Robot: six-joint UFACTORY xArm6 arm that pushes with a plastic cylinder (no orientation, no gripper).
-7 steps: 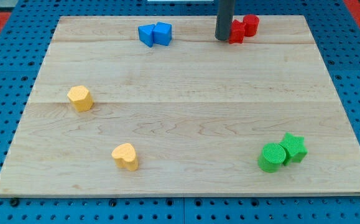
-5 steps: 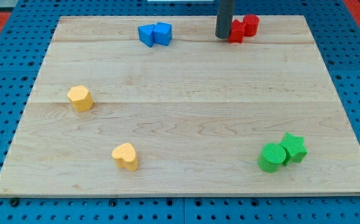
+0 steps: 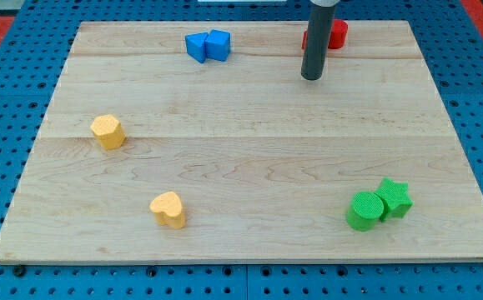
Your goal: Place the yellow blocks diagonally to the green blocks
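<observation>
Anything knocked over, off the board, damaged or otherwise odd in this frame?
Nothing stands out. All blocks sit flat on the wooden board: blue pair at the view's top, red blocks partly hidden behind the rod, two yellow blocks at the left, green cylinder touching the green star. My tip rests just below the reds.

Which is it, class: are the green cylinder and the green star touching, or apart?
Touching. In the camera view the green cylinder sits pressed against the green star, with no board showing between them.
</observation>
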